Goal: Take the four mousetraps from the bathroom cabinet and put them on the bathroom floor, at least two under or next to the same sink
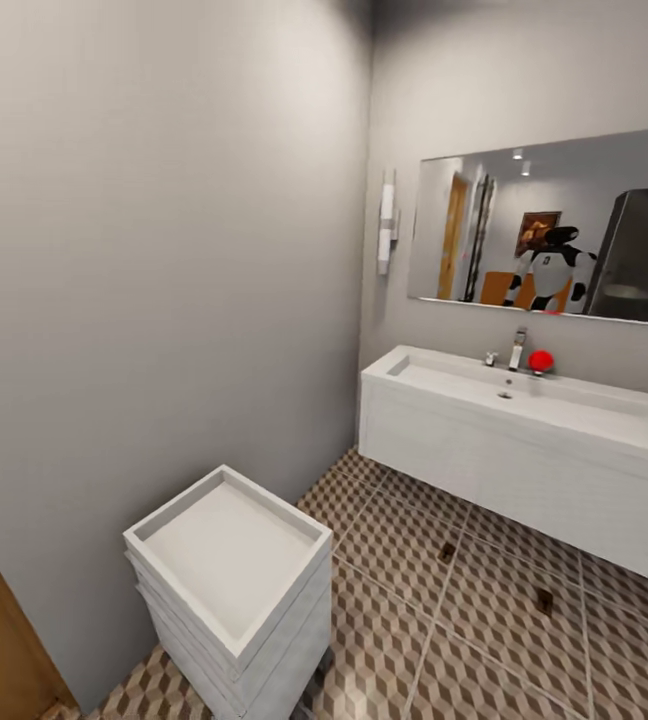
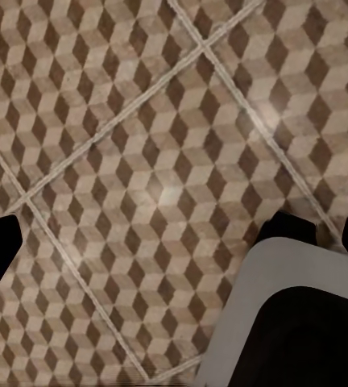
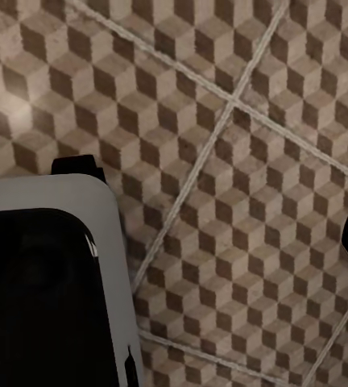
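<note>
Ahead, two apparent mousetraps (image 1: 447,551) beside the sink (image 1: 524,400); underfoot, bathroom floor (image 2: 142,161); pincer states unclear.

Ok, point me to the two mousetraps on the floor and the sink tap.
near mousetrap (image 1: 544,600), head view, middle of its board, on the floor in front of the vanity.
far mousetrap (image 1: 447,551), head view, middle of its board, by the vanity's lower edge.
sink tap (image 1: 517,350), head view, chrome upright body.
</note>
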Robot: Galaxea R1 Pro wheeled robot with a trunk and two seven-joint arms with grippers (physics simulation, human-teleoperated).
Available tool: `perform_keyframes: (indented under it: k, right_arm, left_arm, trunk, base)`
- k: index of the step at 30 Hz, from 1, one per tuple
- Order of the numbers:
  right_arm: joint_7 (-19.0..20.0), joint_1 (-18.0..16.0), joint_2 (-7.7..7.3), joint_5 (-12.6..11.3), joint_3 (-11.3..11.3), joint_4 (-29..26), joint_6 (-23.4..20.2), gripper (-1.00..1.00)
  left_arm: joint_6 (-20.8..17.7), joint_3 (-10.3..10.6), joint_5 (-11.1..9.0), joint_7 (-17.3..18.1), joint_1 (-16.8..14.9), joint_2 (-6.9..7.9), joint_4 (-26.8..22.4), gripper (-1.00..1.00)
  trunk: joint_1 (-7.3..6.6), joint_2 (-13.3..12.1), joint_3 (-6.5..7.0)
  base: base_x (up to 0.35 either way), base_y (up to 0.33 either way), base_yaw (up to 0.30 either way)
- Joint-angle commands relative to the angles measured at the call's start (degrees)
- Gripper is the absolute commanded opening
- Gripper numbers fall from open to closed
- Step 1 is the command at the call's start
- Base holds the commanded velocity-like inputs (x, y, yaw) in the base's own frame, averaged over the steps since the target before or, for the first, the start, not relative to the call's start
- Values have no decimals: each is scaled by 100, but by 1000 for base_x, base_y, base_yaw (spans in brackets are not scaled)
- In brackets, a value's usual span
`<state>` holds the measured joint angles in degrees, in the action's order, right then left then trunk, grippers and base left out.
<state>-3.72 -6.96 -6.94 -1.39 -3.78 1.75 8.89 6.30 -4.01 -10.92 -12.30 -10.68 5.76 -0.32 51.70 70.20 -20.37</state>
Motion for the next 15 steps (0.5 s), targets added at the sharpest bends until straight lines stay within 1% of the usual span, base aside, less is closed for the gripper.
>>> perform_keyframes:
  k: [1, 15]
  right_arm:
    - [3, -7, -1, -13, -33, 19, 43, 100]
    - [5, -7, 0, -11, -33, 19, 43, 100]
  left_arm:
    - [26, -38, -9, 0, -5, 0, 6, 100]
    - [36, -38, -7, 0, -5, -4, 6, 100]
  trunk:
    - [0, 4, -6]
    - [0, 4, -6]
  base:
    - [0, 0, 278]
    - [0, 0, 278]
